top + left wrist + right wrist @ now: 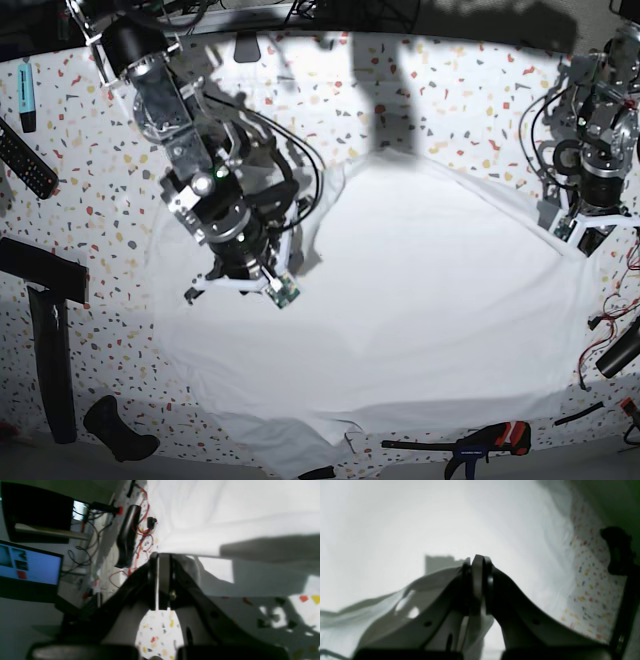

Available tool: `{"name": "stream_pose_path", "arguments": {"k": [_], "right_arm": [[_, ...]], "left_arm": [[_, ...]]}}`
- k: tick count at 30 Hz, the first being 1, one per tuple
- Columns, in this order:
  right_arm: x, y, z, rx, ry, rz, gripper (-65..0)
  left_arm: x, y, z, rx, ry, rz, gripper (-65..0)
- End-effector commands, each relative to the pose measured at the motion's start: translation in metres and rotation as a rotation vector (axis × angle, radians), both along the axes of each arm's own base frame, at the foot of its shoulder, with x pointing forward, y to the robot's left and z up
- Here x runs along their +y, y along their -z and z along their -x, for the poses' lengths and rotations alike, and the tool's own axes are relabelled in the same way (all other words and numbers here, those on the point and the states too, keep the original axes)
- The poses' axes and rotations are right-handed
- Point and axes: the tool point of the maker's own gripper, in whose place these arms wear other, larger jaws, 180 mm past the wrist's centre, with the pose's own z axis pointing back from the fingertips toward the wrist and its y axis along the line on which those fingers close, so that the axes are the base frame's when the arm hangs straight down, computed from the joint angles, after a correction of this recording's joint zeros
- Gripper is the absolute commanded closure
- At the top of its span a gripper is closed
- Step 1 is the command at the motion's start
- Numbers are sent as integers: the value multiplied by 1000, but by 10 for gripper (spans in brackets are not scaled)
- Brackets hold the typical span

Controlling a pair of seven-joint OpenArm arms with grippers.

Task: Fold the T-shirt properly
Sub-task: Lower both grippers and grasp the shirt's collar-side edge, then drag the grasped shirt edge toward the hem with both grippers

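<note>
We see our right gripper (478, 562) pinched shut on a fold of the large plain white cloth T-shirt (430, 290); our left gripper (161, 560) is clamped on its edge. The shirt lies spread across the white speckled tabletop (90, 170).

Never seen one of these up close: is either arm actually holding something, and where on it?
Both are. Each claw is shut on the white T-shirt: the right claw pinches a lifted fold of cloth, the left claw its edge. Which part of the T-shirt cannot be told.
</note>
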Motion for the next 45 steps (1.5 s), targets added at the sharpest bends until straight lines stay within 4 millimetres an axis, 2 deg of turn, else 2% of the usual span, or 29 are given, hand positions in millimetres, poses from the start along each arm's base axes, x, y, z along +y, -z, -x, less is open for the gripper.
{"name": "stream_pose_path", "arguments": {"k": [1,5,13,17,20,25,29,33,37,45], "right_arm": [[-3,-25,-13,-69,9,-31,0],[-7,-46,-26,-92,24,-108,0],[-9,-74,-47,-156,27,-109,0],[-18,-70,-66,-147,52,-97,0],[-19,-62,-81,-117,65,-127,0],[-5,-57,-107,-80,41,-138,0],[3,-58,-126,-75,45,-130,0],[9,-58,-141,-57,54,-144,0],[14,-58,-152,-42,61,-143,0],[17,-65,-159,-79,51,-129,0]], "left_arm": [[6,-19,-10,-58,-8,-19,0],[3,-20,-14,-66,-26,20,0],[-15,-22,-26,-100,-40,93,0],[-13,-18,-32,-94,-69,103,0],[-5,-7,-35,-70,-99,101,0],[18,16,-40,-16,-168,84,0],[36,23,-45,8,-216,65,0],[45,20,-55,2,-249,78,0],[45,8,-69,-32,-265,137,0],[53,1,-82,-56,-276,152,0]]}}
